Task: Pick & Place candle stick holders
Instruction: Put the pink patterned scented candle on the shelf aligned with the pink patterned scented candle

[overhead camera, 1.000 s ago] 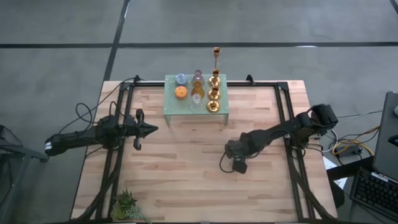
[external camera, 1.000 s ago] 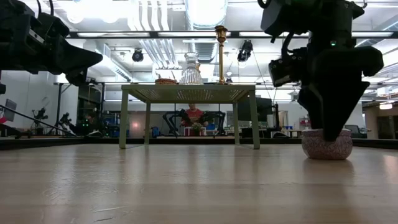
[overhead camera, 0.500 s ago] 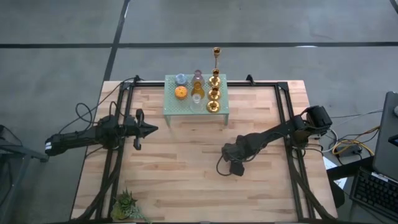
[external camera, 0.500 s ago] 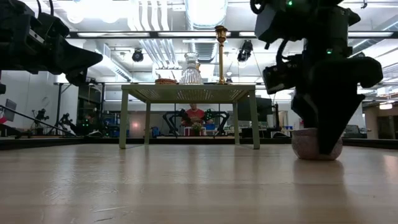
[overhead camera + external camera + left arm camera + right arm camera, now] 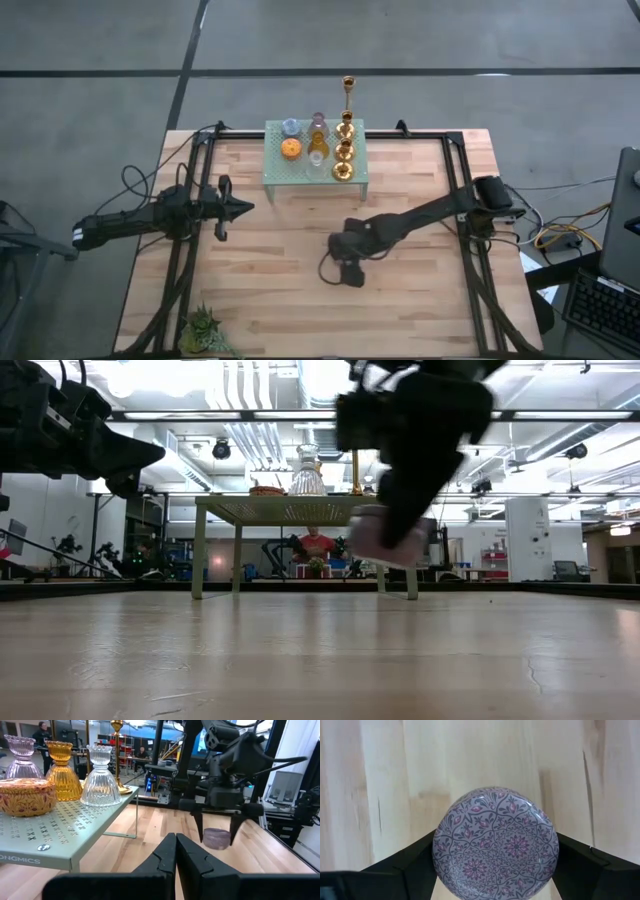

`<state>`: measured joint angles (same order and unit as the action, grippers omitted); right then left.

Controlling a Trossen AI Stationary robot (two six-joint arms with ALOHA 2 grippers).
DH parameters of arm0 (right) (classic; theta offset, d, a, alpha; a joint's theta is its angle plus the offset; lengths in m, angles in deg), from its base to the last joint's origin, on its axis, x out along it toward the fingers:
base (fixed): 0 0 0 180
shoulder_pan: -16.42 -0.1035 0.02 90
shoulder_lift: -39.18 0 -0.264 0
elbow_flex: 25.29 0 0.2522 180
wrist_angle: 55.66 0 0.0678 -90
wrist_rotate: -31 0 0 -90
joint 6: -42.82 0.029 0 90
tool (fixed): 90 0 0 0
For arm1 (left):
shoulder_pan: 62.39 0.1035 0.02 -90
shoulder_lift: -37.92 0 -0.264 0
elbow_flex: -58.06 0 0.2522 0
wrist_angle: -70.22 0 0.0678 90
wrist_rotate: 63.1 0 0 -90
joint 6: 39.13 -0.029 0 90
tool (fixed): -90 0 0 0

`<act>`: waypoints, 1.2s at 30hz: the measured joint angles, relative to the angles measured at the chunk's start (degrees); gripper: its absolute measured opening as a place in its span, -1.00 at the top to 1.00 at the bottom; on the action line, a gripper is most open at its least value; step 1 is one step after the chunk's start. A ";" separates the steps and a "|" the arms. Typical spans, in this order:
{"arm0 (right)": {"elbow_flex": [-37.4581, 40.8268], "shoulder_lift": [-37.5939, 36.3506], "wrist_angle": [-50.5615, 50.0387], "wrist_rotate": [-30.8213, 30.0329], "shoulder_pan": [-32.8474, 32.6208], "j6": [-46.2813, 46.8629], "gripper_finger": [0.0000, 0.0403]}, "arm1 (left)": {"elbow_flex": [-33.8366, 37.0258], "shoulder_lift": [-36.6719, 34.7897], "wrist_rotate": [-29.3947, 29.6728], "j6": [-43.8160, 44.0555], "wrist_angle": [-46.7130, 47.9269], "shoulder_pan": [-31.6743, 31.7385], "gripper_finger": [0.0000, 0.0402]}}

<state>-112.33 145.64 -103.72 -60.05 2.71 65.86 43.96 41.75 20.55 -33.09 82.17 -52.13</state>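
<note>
High view — the stand sits at the far edge of the table, mid-width. On it: gold holders along its right side, with the tall gold one at its far right corner, an orange holder, glass holders between them and a blue holder at the far left. The right gripper is over the middle of the table, near side of the stand; its load is hidden under the arm. The left gripper waits near the left edge.

Low view — the right gripper carries the purple holder clear of the table, tilted, in front of the stand.

Left wrist view — left gripper fingers pressed together, holding nothing. Ahead, the right gripper has its fingers spread wide around the purple holder, one on each side.

Right wrist view — purple holder seen from above, patterned top, both dark fingers against its sides: a wide pinch.

Progress, as judged: most holders stand on the stand; this purple one is in transit. If the stand is the goal, placing it there is what remains — no other loose holder shows on the table.
</note>
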 joint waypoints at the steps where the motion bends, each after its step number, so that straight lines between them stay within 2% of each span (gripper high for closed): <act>1: -2.05 1.28 -0.50 -0.01 0.23 -1.48 -0.51 | 0.00 0.00 -0.02 -0.01 -0.02 -0.01 0.93; 14: -25.99 18.06 -11.98 -0.06 6.39 -15.68 -0.52 | 0.00 0.09 -0.01 0.00 0.00 -0.02 0.93; 25: -37.05 27.30 -14.79 0.01 7.68 -20.53 -0.60 | 0.00 0.14 0.07 0.00 0.02 -0.02 0.93; 36: -41.54 29.39 -16.71 1.30 7.73 -23.25 -0.54 | 0.00 0.14 0.29 0.00 0.07 -0.02 0.93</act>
<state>-153.87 175.03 -120.42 -58.76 10.44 42.61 43.96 41.89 20.84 -33.09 82.24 -52.15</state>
